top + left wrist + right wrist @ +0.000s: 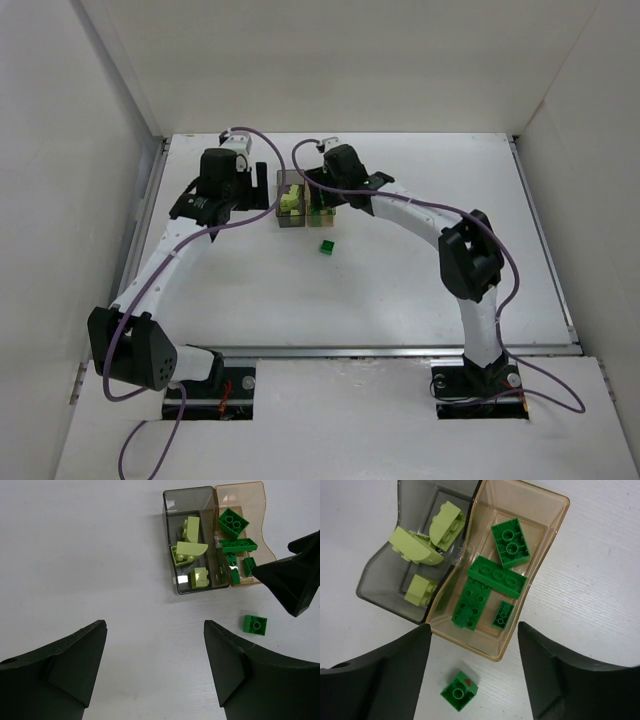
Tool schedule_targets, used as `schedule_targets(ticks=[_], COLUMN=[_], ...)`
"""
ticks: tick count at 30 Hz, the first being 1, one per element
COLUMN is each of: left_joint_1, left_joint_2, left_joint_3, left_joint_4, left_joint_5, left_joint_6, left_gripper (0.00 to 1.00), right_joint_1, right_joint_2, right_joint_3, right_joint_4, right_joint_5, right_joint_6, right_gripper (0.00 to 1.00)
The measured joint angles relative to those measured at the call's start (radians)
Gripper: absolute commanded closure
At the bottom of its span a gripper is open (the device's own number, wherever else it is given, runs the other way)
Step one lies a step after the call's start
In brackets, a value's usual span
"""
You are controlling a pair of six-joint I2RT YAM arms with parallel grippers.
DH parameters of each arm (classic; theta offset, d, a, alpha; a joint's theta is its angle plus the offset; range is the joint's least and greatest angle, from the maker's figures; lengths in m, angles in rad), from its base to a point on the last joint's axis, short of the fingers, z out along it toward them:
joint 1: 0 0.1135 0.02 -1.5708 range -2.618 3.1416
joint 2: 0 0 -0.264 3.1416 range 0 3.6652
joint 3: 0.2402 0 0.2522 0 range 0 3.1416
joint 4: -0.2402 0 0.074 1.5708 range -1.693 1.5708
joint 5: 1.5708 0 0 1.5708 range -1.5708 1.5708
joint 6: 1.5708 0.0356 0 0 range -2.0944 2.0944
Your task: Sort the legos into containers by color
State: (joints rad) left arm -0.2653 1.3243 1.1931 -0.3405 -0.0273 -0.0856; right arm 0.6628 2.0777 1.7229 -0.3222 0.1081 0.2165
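The joined containers stand mid-table: the smoky grey box [289, 205] [190, 545] [405, 565] holds four pale yellow legos [190, 550], and the amber box [322, 208] [240, 540] [510, 565] holds several green legos [492, 577]. One green brick [325, 247] [255, 624] [459, 691] lies on the table just in front of the amber box. My right gripper [325, 205] [474, 672] is open and empty, hovering over the amber box's near edge with the loose brick between its fingers in the wrist view. My left gripper [262, 185] [155, 665] is open and empty, left of the boxes.
White walls enclose the table [420, 280] on the left, back and right. The right arm's finger [292, 580] shows as a dark shape at the right edge of the left wrist view, beside the amber box.
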Motion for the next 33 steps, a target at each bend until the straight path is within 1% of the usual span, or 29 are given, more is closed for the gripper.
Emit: schedule_targets(ticks=[4,7,10,13,15,18,23,25,29,33], left_joint_1=[0.005,0.005,0.005,0.005,0.005,0.005,0.005,0.005,0.005,0.005], left_joint_2=[0.0,0.0,0.0,0.0,0.0,0.0,0.0,0.0,0.0,-0.018], left_joint_3=[0.0,0.0,0.0,-0.004,-0.006,-0.006,-0.021,-0.032,-0.041,-0.047], left_joint_4=[0.0,0.0,0.001,0.001,0.001,0.001,0.013,0.013,0.014,0.016], left_joint_5=[0.0,0.0,0.0,0.0,0.0,0.0,0.001,0.001,0.005,0.007], left_joint_6=[-0.002,-0.003,-0.004,-0.005,-0.005,-0.005,-0.005,-0.005,-0.005,-0.005], left_gripper=[0.25,0.25,0.25,0.25,0.25,0.25,0.25,0.25,0.25,0.25], right_joint_1=[0.0,0.0,0.01,0.043,0.071,0.1,0.109,0.108,0.104,0.103], right_joint_2=[-0.01,-0.042,-0.124,-0.208,-0.232,-0.214,-0.092,-0.064,-0.054,-0.054], right_joint_3=[0.021,0.006,-0.076,-0.173,-0.215,-0.23,-0.182,-0.181,-0.181,-0.181], right_joint_4=[-0.01,-0.036,-0.06,-0.09,-0.102,-0.123,-0.176,-0.193,-0.218,-0.219], right_joint_5=[-0.028,-0.042,-0.026,0.028,0.046,0.049,0.067,0.088,0.151,0.169], right_joint_6=[-0.013,-0.02,0.003,0.078,0.134,0.215,0.36,0.414,0.51,0.545], right_gripper=[0.23,0.23,0.23,0.2,0.18,0.18,0.18,0.19,0.24,0.25])
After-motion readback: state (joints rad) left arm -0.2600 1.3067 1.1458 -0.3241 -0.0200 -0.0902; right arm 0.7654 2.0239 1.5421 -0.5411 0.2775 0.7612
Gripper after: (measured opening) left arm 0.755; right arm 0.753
